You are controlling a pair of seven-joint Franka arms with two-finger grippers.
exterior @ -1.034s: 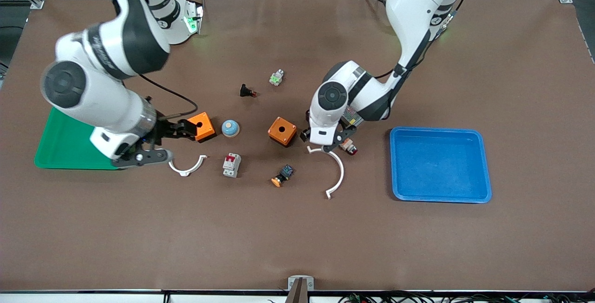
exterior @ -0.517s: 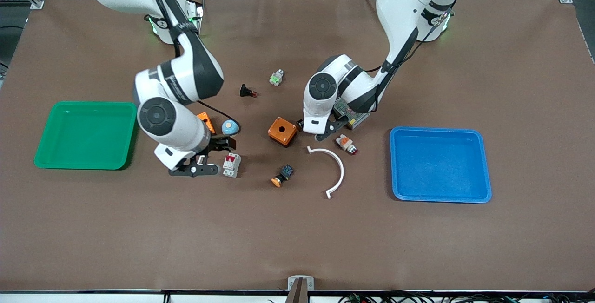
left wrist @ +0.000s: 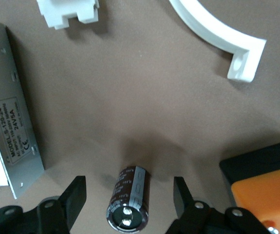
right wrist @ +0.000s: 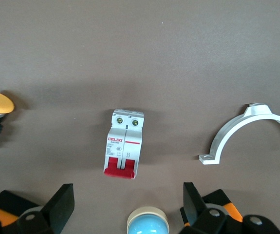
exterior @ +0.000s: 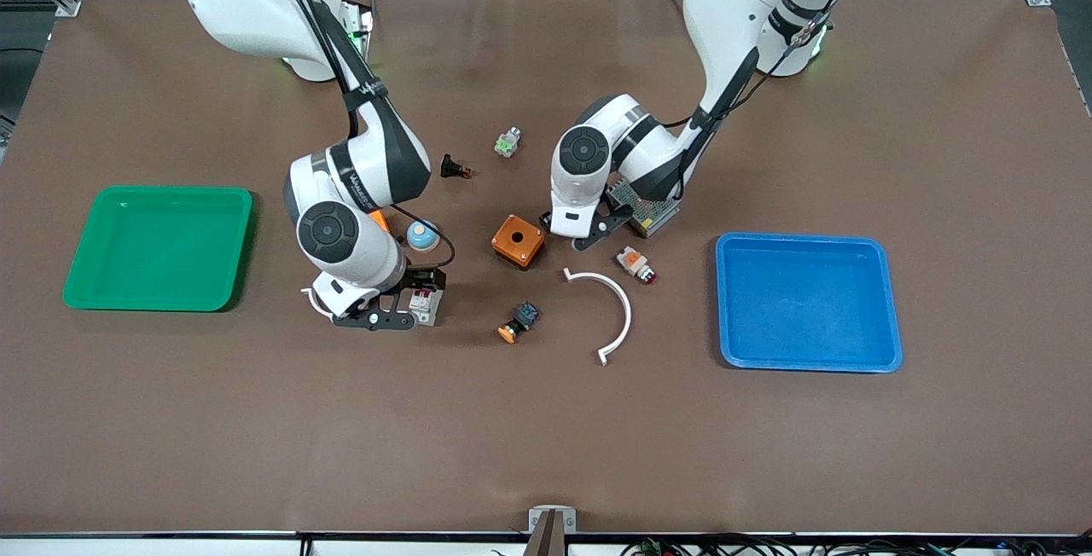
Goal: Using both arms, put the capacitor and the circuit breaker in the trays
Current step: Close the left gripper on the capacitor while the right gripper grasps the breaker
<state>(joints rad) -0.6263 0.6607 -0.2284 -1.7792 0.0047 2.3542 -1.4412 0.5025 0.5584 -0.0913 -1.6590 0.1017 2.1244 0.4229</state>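
The right gripper [exterior: 409, 300] hangs low over the circuit breaker [exterior: 426, 304], its fingers [right wrist: 62, 202] spread wide with nothing between them; in the right wrist view the white-grey breaker [right wrist: 124, 143] lies flat on the brown table [exterior: 546, 437], its red switch end pointing toward the gripper. Just beside the breaker sits a blue-domed button [exterior: 422, 234], farther from the front camera, with a white curved clamp [right wrist: 249, 131] peeking out toward the right arm's end of the table. The left gripper [exterior: 573, 236] is down beside the orange box [exterior: 518, 240], on its side toward the left arm's end, fingers [left wrist: 74, 195] likewise apart and holding nothing; the left wrist view shows the capacitor [left wrist: 128, 197] standing upright on the table between them, silvery top facing the camera. A perforated metal power supply [exterior: 647, 208] lies close by the box, toward the left arm's end, and the larger white arc [exterior: 611, 310] rests nearer the front camera than the box. The green tray [exterior: 158, 247] and blue tray [exterior: 806, 300] sit well apart from the box, at either end.
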